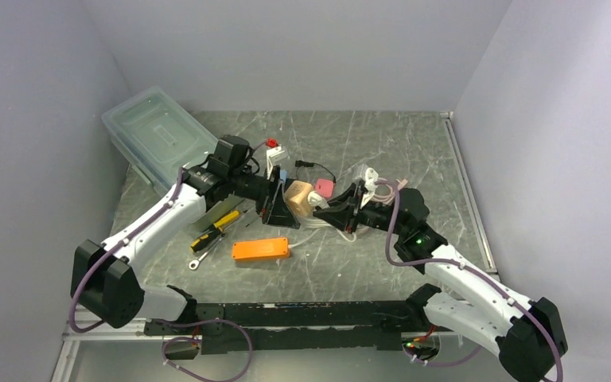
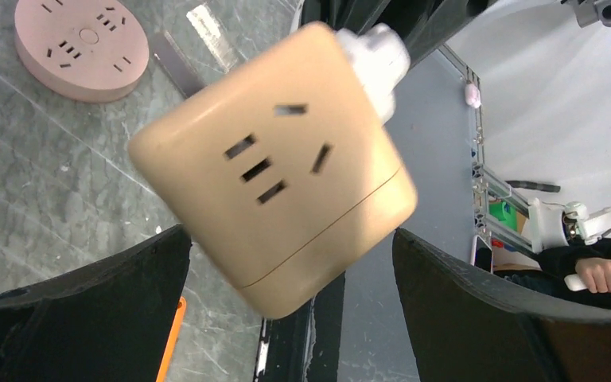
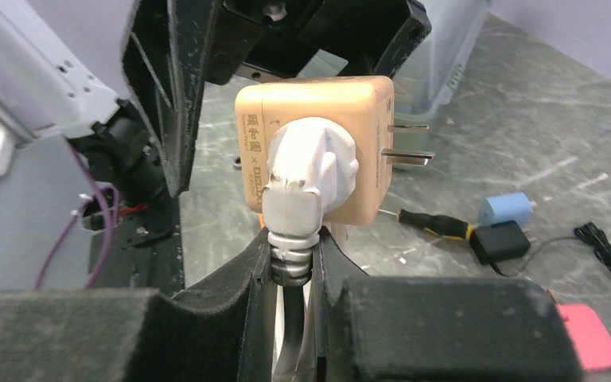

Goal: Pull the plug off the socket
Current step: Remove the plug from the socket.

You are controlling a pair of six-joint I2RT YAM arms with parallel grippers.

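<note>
A beige cube socket point(image 1: 297, 196) hangs above the table's middle with a white plug point(image 3: 310, 171) seated in its side. My right gripper point(image 3: 293, 267) is shut on the plug's ribbed grey cable collar just below the plug body, and the cable runs down between the fingers. The socket's two metal prongs stick out to the right in the right wrist view. My left gripper point(image 2: 290, 310) is open. Its two black fingers point(image 2: 87, 310) stand either side of the socket point(image 2: 274, 171), with a gap on each side. In the left wrist view the plug point(image 2: 374, 52) shows at the socket's far corner.
A pink round socket point(image 1: 324, 187) lies behind the cube. An orange box point(image 1: 260, 250), a yellow-black screwdriver point(image 1: 215, 227) and a wrench point(image 1: 199, 259) lie front left. A clear bin point(image 1: 159, 131) stands back left. A blue adapter point(image 3: 507, 211) and a black adapter point(image 3: 499, 241) lie nearby.
</note>
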